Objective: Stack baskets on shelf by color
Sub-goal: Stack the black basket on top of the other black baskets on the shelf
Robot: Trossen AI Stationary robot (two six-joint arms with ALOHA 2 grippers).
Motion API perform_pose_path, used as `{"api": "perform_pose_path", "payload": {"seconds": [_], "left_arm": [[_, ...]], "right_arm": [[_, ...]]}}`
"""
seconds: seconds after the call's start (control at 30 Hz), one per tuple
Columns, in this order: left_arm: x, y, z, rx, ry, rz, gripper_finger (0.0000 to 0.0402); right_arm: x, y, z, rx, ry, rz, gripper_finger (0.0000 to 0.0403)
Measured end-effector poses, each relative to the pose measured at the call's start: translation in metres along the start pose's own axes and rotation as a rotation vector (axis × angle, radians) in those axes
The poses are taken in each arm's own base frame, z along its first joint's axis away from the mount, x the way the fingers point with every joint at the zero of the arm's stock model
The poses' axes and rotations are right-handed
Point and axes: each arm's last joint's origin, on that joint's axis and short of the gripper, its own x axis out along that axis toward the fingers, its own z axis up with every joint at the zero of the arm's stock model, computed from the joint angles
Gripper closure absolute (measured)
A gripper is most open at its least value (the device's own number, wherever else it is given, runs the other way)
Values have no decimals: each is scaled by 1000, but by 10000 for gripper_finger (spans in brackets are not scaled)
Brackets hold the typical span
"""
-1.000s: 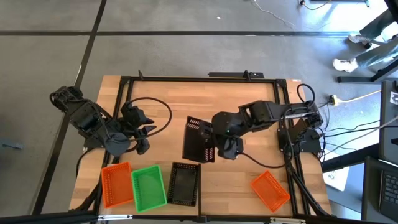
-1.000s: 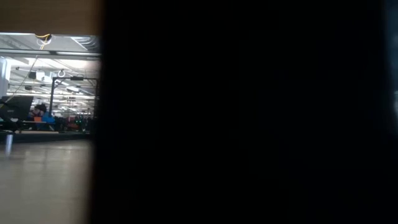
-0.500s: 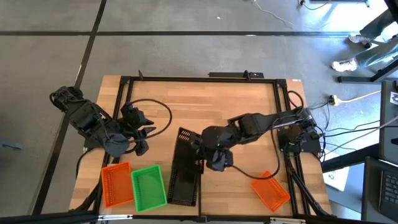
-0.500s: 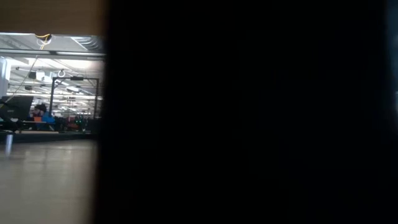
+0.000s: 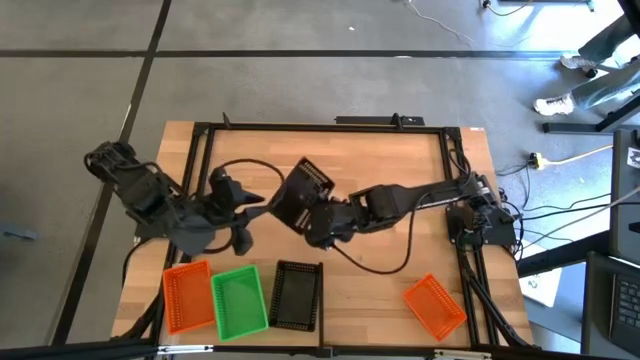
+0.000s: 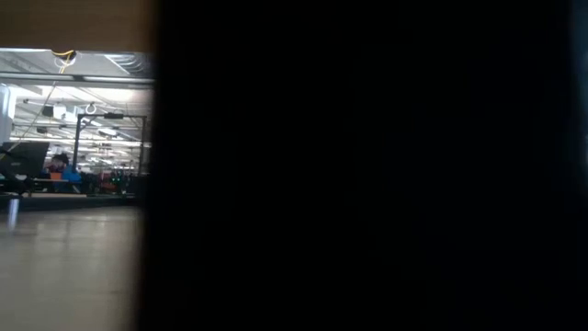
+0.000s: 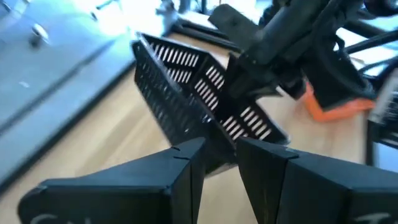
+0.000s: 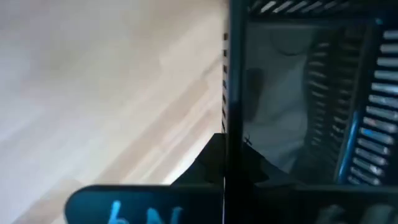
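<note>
We see a black basket [image 5: 300,192] lifted above the middle of the table [image 5: 400,160], tilted so that its lattice sides face partly upward, and the right gripper [image 5: 318,222] has its fingers pinched tight on one wall of it; in the right wrist view that thin black wall [image 8: 233,93] runs straight between the closed fingers, with pale planks to one side and the basket's slotted inside to the other. In the left wrist view the same basket [image 7: 186,93] hangs tilted just beyond the left arm's own two dark fingers [image 7: 186,174], which stand a little apart with nothing between them. The left gripper [image 5: 240,205] sits just left of the held basket, its tips near it, though we cannot tell whether they touch. Along the near edge of the table three baskets lie in a row, open side up: an orange basket [image 5: 187,295] at the left, a green basket [image 5: 239,301] just beside it, and a second black basket [image 5: 296,296] just right of the green one. Another orange basket [image 5: 434,306] lies well apart from them at the near right, turned at an angle. A black metal frame [image 5: 330,127] runs around the tabletop. In the low view a dark shape fills most of the picture, and only a strip of room shows at the left.
</note>
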Motion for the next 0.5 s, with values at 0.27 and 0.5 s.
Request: {"api": "perform_pose_path", "payload": {"seconds": [0.27,0.5], "left_arm": [[17,-14,2,114,-74,78,318],[36,-15,3,126,-58,134,318]], "right_arm": [[9,0,-11,20,80,32,403],[9,1,-12,17,84,35,403]]}}
